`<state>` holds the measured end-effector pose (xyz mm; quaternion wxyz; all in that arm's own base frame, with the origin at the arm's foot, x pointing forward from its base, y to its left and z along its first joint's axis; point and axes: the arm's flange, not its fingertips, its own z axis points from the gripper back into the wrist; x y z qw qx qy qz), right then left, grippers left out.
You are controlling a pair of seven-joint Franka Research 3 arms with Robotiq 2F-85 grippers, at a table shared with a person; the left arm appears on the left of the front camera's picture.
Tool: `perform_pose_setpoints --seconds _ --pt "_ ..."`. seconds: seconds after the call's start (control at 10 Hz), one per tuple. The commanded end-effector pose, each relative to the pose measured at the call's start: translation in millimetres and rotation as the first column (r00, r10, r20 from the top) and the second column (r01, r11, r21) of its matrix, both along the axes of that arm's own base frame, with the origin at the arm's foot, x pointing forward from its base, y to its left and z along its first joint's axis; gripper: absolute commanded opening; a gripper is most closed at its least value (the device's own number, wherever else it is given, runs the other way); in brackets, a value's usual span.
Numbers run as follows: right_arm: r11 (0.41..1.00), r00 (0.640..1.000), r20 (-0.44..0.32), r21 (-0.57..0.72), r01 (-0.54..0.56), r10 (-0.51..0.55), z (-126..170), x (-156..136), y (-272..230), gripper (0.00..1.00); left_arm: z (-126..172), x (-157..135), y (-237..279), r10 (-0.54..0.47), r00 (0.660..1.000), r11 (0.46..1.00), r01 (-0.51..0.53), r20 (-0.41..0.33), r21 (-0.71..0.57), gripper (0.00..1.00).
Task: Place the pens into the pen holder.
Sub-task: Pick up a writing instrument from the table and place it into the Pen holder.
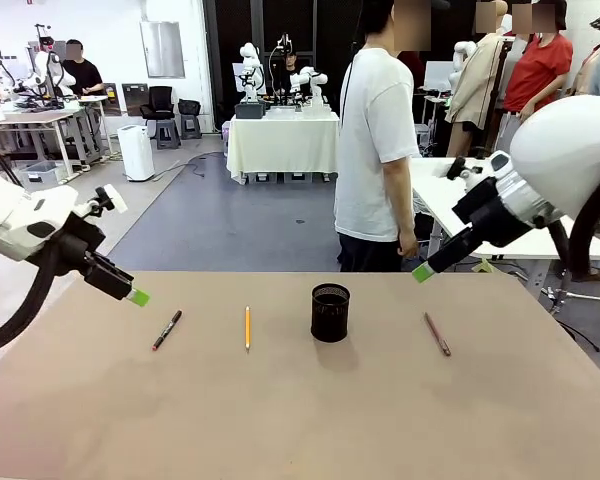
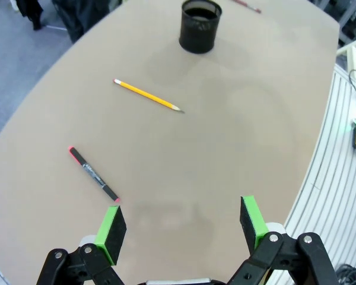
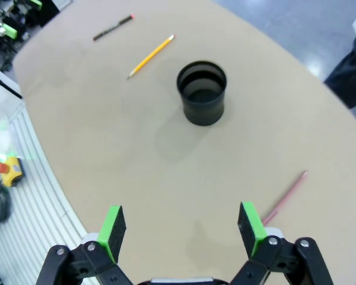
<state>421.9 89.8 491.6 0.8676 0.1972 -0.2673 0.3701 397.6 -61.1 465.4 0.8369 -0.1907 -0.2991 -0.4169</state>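
Left gripper (image 2: 181,221) hangs wide apart, empty, with the black red-ended pen (image 2: 94,174) near one side. Right gripper (image 3: 181,224) is also spread, reddish-brown pen (image 3: 286,196) close by.

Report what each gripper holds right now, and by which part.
Nothing is held. The left gripper and the right gripper are both open and empty; the black pen, orange pencil and reddish pen lie loose on the table.

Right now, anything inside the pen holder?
Nothing visible: the right wrist view looks down into the pen holder and shows a dark, bare interior. All three pens lie on the table outside. Its near wall hides part of the floor.
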Motion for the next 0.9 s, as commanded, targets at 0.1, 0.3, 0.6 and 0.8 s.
perform_pose_setpoints --seconds 0.1,0.3,0.6,0.8 --pt "1.0 1.0 0.0 0.0 0.0 0.0 0 0 0 1.0 0 0 0 0.0 1.0 1.0 0.0 0.0 0.0 1.0" --pt "1.0 1.0 0.0 0.0 0.0 0.0 0 0 0 1.0 0 0 0 0.0 1.0 1.0 0.0 0.0 0.0 1.0" --pt "0.995 0.992 0.098 0.062 -0.081 0.074 21 13 -7 1.0 26 5 5 -0.008 0.999 1.0 0.008 0.045 -0.002 1.0" --pt "0.982 0.978 0.124 0.063 -0.178 0.169 48 30 -13 1.0 49 6 25 -0.013 0.997 1.0 0.014 0.082 -0.02 1.0"
